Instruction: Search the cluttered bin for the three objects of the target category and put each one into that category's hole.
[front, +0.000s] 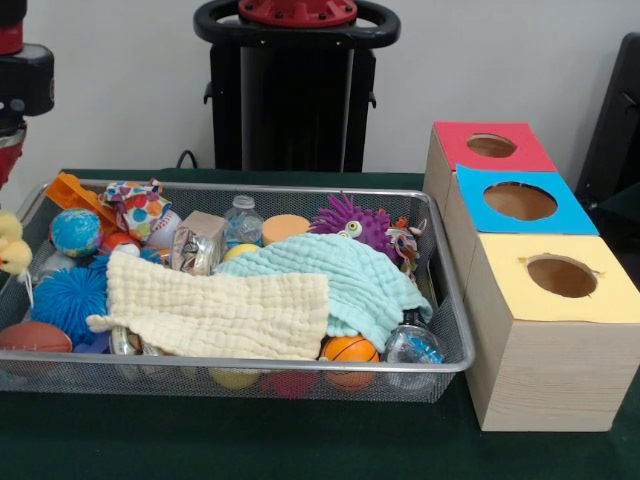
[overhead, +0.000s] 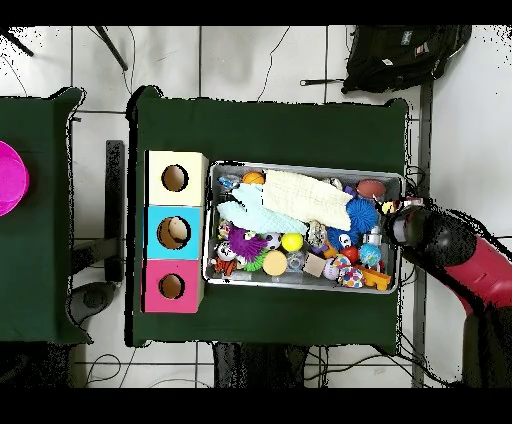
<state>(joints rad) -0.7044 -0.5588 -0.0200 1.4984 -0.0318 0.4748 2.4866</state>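
Note:
The silver wire-mesh bin (front: 250, 364) is full of toys; it also shows in the overhead view (overhead: 300, 284). A yellow plush chick (front: 12, 243) hangs from my gripper at the bin's left end, right under my arm's end. My gripper (front: 6, 160) shows only at the picture's left edge; in the overhead view (overhead: 393, 213) it is over the bin's right rim. An orange, black and white plush (front: 405, 244) lies beside the purple spiky ball (front: 350, 222). The round hole in the red-topped box (front: 491, 146) is open and empty, and also shows in the overhead view (overhead: 171, 286).
A cream cloth (front: 220, 310) and a mint cloth (front: 340, 275) cover the bin's middle. A blue spiky ball (front: 65, 300), a basketball (front: 350, 350) and a football (front: 30, 338) lie around them. The blue-topped hole (front: 520, 201) and yellow-topped hole (front: 561, 276) stand beside the red one.

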